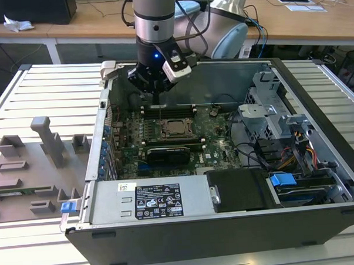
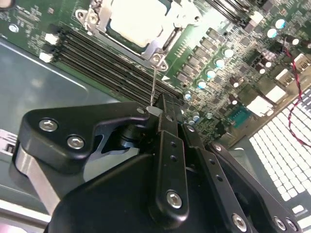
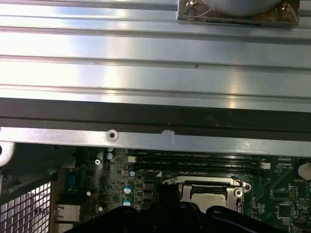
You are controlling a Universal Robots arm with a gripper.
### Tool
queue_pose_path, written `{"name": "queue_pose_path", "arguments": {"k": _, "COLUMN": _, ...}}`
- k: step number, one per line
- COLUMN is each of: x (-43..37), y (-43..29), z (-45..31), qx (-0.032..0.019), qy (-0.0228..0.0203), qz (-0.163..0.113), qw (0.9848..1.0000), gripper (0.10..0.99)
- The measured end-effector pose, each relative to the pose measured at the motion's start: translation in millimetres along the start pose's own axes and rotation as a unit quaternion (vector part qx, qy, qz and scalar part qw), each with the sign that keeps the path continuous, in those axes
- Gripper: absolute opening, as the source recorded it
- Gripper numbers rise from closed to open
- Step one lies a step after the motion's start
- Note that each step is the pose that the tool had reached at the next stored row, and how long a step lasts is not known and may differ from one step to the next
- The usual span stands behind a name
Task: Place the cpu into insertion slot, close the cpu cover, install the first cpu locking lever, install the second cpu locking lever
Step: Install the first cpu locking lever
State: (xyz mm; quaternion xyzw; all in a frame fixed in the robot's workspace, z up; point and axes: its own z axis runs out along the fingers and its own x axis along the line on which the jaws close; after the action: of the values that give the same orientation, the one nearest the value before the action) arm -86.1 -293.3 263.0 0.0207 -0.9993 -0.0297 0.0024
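The tool [image 2: 163, 104] hangs above the motherboard [image 1: 166, 147] beside the memory slots [image 2: 112, 56], its fingers pressed together on nothing. The cpu [image 2: 138, 19] sits in the insertion slot [image 1: 175, 128], with the cpu cover [image 2: 158, 46] framing it, inside the open computer case [image 1: 320, 179].

Printed matter is present on one item: the grey power supply housing [image 1: 109, 201], with a large black label and a small white one, at the near edge of the open computer case [image 1: 322, 220], seen in the exterior view. The black label carries rows of small white marks and symbols, none of them legible. The motherboard [image 2: 228, 63] shows faint white markings in both wrist views, likewise unreadable; no other text, number or sign can be made out.
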Motion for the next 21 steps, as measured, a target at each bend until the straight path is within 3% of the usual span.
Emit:
{"name": "queue_pose_path", "arguments": {"k": 4, "x": -7.5, "y": -0.3, "z": 0.2, "qx": 0.0, "qy": 0.0003, "qz": 0.0, "qw": 1.0, "gripper": 0.106}}
{"name": "queue_pose_path", "arguments": {"k": 7, "x": -28.5, "y": -1.2, "z": 0.6, "qx": 0.0, "qy": 0.0013, "qz": 0.0, "qw": 1.0, "gripper": 0.106}}
{"name": "queue_pose_path", "arguments": {"k": 21, "x": -53.0, "y": -2.3, "z": 1.3, "qx": -0.0001, "qy": 0.002, "qz": 0.0, "qw": 1.0, "gripper": 0.106}}
